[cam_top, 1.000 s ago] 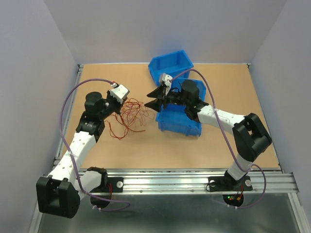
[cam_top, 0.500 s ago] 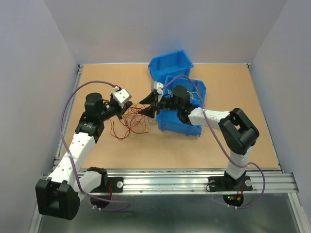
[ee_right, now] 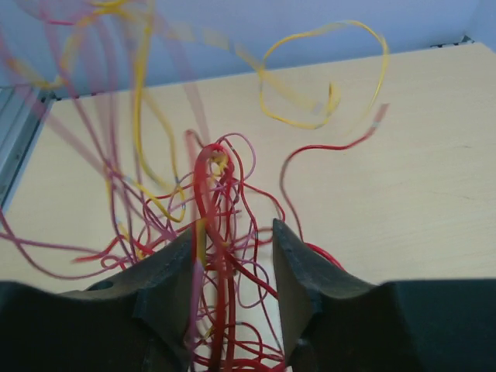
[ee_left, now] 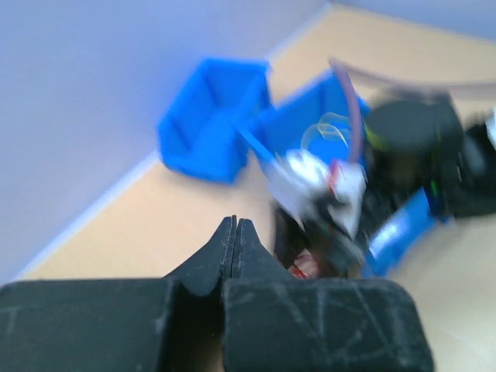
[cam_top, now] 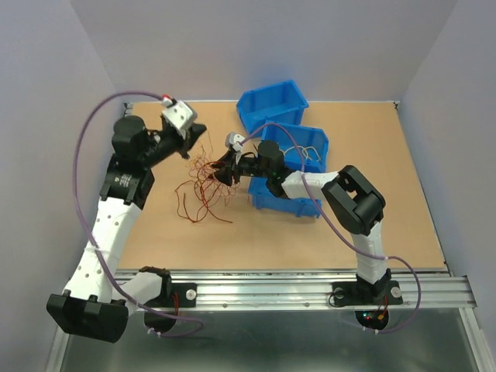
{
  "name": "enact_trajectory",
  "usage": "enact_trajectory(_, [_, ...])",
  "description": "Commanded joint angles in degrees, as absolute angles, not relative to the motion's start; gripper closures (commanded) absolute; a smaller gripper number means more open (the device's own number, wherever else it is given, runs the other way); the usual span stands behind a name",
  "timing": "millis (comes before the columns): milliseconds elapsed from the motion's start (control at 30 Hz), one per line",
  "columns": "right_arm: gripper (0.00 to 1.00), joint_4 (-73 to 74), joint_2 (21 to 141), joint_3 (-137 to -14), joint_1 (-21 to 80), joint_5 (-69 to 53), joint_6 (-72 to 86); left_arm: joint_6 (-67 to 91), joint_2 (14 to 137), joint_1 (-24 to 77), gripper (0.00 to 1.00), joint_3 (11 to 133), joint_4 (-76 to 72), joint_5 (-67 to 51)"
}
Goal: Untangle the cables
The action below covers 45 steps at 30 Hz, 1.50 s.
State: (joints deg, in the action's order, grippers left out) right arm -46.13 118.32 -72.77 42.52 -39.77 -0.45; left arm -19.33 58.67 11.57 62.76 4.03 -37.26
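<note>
The cables (cam_top: 203, 186) are a tangle of hair-fine red, orange and yellow wires on the table left of centre. Strands are drawn up from the tangle to my left gripper (cam_top: 198, 132), which is raised above it. In the left wrist view that gripper (ee_left: 235, 225) has its jaws pressed together; no wire shows at the tips there. My right gripper (cam_top: 219, 174) is low at the tangle's right side. It is open (ee_right: 232, 240), with red and yellow cables (ee_right: 225, 178) running between its fingers. A yellow loop (ee_right: 325, 70) hangs beyond them.
Two blue bins stand right of the tangle: one at the back (cam_top: 273, 105), one nearer (cam_top: 291, 167) under the right forearm, with a few pale wires inside. Both show blurred in the left wrist view (ee_left: 213, 116) (ee_left: 325, 124). Walls close the table's left and back.
My left gripper has risen and moved back-left, pulling strands of the tangle up with it. My right gripper has moved left and down from beside the near bin into the tangle.
</note>
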Motion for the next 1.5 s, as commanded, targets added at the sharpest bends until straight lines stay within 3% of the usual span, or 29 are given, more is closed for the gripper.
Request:
enact_trajectory(0, [0.65,-50.1,118.56,-76.03,43.42,-40.52,-0.79,-11.97,63.09,11.78,1.0,85.34,2.8,-27.01])
enact_trajectory(100, [0.76,-49.92,118.48,-75.59,43.5,-40.78,-1.32,-10.29,69.42,11.78,1.0,102.35,5.88,-19.38])
enact_trajectory(267, [0.72,-49.4,118.39,-75.32,43.51,-41.92,-1.76,-14.32,75.85,11.69,1.0,119.78,1.51,2.67])
enact_trajectory(333, [0.72,-49.39,118.21,-75.15,43.51,-41.66,-1.67,-15.46,76.29,11.69,1.0,119.53,1.22,2.03])
enact_trajectory(467, [0.72,-49.39,117.16,-74.27,43.51,-41.4,-1.76,-16.43,72.7,11.78,1.0,108.31,0.45,-2.99])
enact_trajectory(533, [0.5,-49.39,116.55,-73.92,43.51,-41.57,-1.93,-18.01,70.94,11.69,1.0,99.34,-3.5,-0.53])
enact_trajectory(567, [0.31,-49.39,116.28,-73.74,43.51,-41.4,-1.76,-18.8,69.88,11.69,1.0,95.84,-6.47,1.39])
enact_trajectory(633, [0.23,-49.48,115.93,-73.74,43.51,-40.78,-1.41,-18.81,69.35,11.69,1.0,94.4,-6.07,0.27])
enact_trajectory(1000, [0.16,-61.4,113.64,-69.09,43.59,-41.4,4.12,-12.05,63.55,11.78,1.0,81.24,-0.35,-21.16])
enact_trajectory(1233, [0.16,-76.72,112.5,-63.81,43.51,-41.92,12.3,-3.53,61.96,11.86,1.0,65.5,-10.07,-35.21])
enact_trajectory(1467, [0.17,-77.34,111.88,-63.28,43.59,-39.99,12.66,-3.34,61.88,12.39,1.0,59.24,-11.69,-38.84])
